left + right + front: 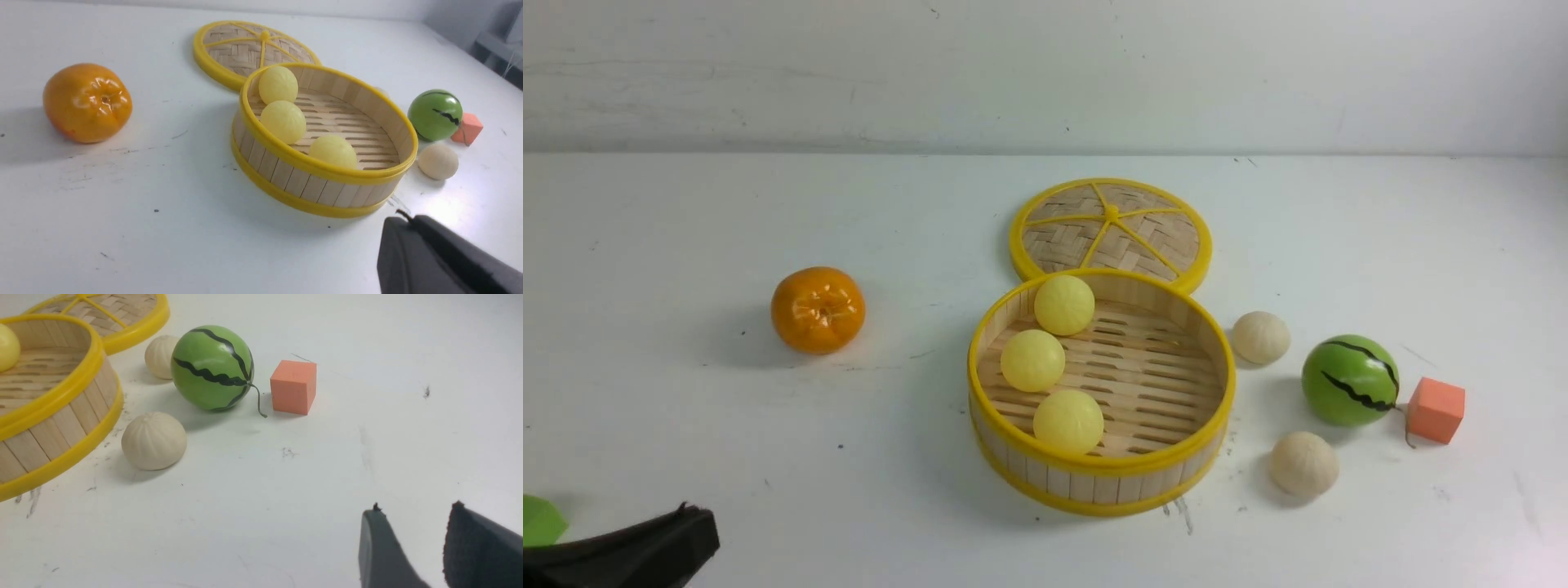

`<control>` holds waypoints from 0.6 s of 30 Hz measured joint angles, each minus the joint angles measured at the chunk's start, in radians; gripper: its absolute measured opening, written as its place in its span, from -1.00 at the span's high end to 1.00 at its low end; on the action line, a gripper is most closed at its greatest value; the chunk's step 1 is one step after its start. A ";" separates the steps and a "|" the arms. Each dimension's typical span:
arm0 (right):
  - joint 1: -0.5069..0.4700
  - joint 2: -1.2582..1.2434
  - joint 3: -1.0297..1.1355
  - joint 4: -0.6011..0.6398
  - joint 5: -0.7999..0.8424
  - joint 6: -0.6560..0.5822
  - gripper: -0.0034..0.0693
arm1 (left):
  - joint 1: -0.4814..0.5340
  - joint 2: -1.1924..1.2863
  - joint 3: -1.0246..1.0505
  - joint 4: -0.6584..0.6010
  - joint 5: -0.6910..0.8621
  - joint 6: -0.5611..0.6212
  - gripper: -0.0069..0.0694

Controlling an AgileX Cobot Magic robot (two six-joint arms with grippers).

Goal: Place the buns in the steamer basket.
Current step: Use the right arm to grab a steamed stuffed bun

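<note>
Now, yellow buns (1032, 360) inside steamer basket (1094, 483), beige buns (1304, 464) outside

Bright even light, soft shadows, mild glare, sharp

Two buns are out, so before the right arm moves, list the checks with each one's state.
1. Three yellow buns inside the steamer basket: ok.
2. All buns in: not ok; near cream bun and far cream bun lie outside it.
3. Jaws of right gripper apart, empty: ok.
4. Bare basket floor on its right side: ok.
5. Gap between near cream bun and watermelon ball: ok.
</note>
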 joint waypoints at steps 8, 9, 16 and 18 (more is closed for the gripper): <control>0.000 0.000 0.000 0.000 -0.001 0.000 0.25 | 0.000 -0.082 0.034 -0.005 -0.019 0.000 0.85; 0.000 0.000 0.000 0.007 -0.003 0.007 0.25 | 0.000 -0.082 0.034 -0.005 -0.019 0.000 0.85; 0.000 0.000 0.010 0.310 -0.082 0.214 0.25 | 0.000 -0.082 0.034 -0.005 -0.019 -0.001 0.85; 0.000 0.000 0.010 0.430 -0.139 0.279 0.25 | 0.000 -0.082 0.034 -0.006 -0.019 -0.001 0.85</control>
